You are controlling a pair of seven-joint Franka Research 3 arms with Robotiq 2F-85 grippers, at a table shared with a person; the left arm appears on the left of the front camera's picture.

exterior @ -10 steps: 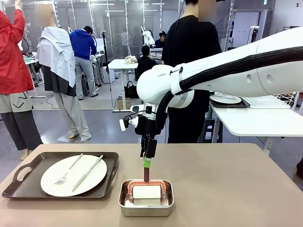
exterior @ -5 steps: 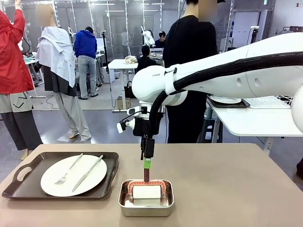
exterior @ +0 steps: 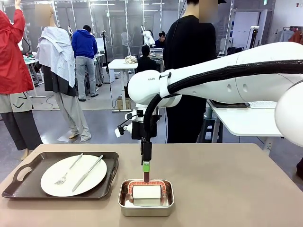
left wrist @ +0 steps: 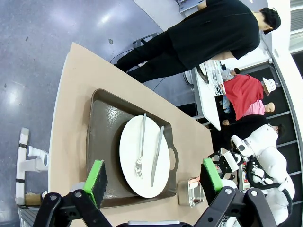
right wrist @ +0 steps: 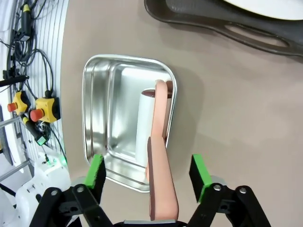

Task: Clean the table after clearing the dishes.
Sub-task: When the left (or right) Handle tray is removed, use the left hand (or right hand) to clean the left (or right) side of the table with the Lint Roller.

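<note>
The taupe table (exterior: 227, 189) carries a dark brown tray (exterior: 28, 187) at the left with a white plate (exterior: 94, 178), a fork (exterior: 67, 170) and a knife (exterior: 88, 173). My right gripper (exterior: 146, 171) points straight down over a steel pan (exterior: 146, 208) holding a white roller (exterior: 146, 191). In the right wrist view its green pads (right wrist: 97, 171) stand open on either side of the roller's pink handle (right wrist: 158, 165), with gaps on both sides. My left gripper (left wrist: 154, 174) is open off to the side of the tray (left wrist: 99, 142) and plate (left wrist: 128, 163).
A person in black (exterior: 189, 71) stands at the table's far edge. A white-topped table (exterior: 251, 120) stands at the right behind it. The pan (right wrist: 94, 118) sits close to the tray's handle (right wrist: 227, 23). Bare tabletop lies to the right of the pan.
My right arm has shifted a little left and the gripper has come lower around the roller's handle. The tray, plate and pan have not moved.
</note>
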